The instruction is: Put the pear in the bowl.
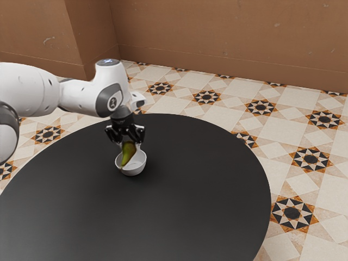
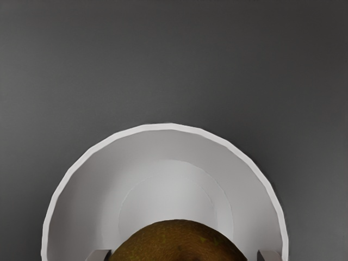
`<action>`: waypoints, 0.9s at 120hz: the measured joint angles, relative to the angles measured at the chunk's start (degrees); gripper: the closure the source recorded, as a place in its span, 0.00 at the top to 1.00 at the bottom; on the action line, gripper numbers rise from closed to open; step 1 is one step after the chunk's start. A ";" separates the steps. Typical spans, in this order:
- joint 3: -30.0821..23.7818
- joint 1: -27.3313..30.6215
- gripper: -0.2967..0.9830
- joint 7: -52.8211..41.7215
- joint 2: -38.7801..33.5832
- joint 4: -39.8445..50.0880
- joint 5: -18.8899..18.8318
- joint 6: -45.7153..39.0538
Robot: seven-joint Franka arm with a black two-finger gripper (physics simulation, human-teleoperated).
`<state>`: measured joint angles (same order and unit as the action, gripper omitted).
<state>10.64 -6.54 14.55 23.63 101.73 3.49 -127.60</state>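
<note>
Partly outside wrist view, pear (image 2: 178, 242)

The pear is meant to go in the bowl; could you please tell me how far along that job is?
Looks done: the pear is lined up with the white bowl, over its opening. In hand: lowering or release, it seems, with the gripper right at the pear's top; whether the bowl bears it, I cannot tell. Left: probably settling it inside and backing away.
</note>
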 joint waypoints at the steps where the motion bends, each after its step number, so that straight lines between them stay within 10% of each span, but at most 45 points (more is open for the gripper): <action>1: 0.00 -0.01 0.42 -0.07 0.02 -0.06 0.06 0.01; 39: -0.08 -0.28 0.68 -3.18 -1.54 -0.36 1.42 0.21; 73: -1.40 -1.28 0.75 -15.29 -24.20 2.72 -1.49 13.28; 108: -1.98 -2.52 0.76 -33.04 -27.19 -3.70 -3.24 27.50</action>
<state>8.66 -9.07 -18.49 -3.56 98.04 0.25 -100.10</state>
